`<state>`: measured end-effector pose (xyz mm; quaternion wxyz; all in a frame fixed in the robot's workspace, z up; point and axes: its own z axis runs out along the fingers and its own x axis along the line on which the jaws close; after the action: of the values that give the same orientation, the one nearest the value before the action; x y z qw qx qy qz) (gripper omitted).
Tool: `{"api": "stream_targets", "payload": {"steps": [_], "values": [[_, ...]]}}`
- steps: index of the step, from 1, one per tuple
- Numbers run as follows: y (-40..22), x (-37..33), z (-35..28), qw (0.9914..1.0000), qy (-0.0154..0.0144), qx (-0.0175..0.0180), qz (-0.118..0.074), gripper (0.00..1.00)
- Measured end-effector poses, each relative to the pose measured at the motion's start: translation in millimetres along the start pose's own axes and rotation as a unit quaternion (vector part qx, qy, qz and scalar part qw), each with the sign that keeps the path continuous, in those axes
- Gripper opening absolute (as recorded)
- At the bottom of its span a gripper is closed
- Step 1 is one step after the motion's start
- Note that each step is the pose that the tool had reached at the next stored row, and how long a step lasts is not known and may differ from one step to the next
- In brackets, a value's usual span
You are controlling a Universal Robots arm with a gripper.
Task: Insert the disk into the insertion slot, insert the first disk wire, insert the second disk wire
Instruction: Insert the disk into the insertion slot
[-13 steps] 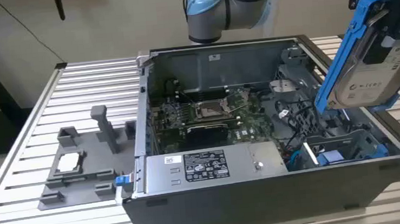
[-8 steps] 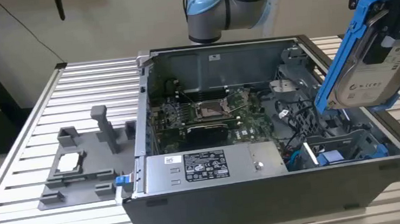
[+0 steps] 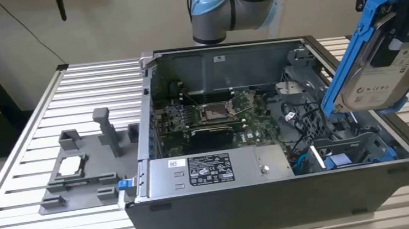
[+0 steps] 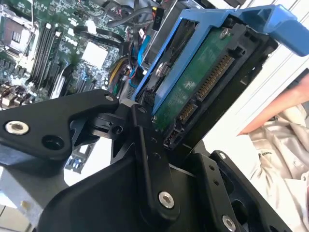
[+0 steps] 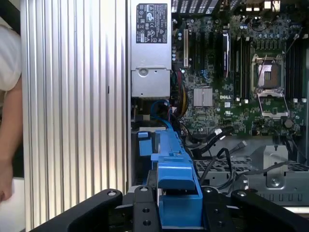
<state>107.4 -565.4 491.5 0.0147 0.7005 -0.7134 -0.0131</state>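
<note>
Exterior view, left to right: grey fixture tray [image 3: 76,175] on the slatted tabletop [image 3: 15,153], then the open computer case [image 3: 272,208] with the insertion slot [image 3: 356,151] at its corner toward the exterior view's right. The slot looks vacant, and above it the disk [image 3: 379,74] hangs tilted in the air, well clear of the cage. End effector [image 5: 176,215] is closed tight on the disk's blue carrier [image 5: 174,169]. My read is that no step is finished: the disk is not in the slot, its connector edge [image 4: 212,84] is bare in the second wrist view, and both wires have yet to go in.
</note>
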Motion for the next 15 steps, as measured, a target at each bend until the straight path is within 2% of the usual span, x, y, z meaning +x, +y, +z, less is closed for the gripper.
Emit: {"api": "stream_targets", "payload": {"steps": [5, 15], "values": [[-0.2, 0.1, 5.5, 1.00000, -0.0001, 0.0009, 0.000, 0.33], [-1.4, 1.1, 21.3, 0.99998, -0.0008, 0.0060, 0.000, 0.33]]}}
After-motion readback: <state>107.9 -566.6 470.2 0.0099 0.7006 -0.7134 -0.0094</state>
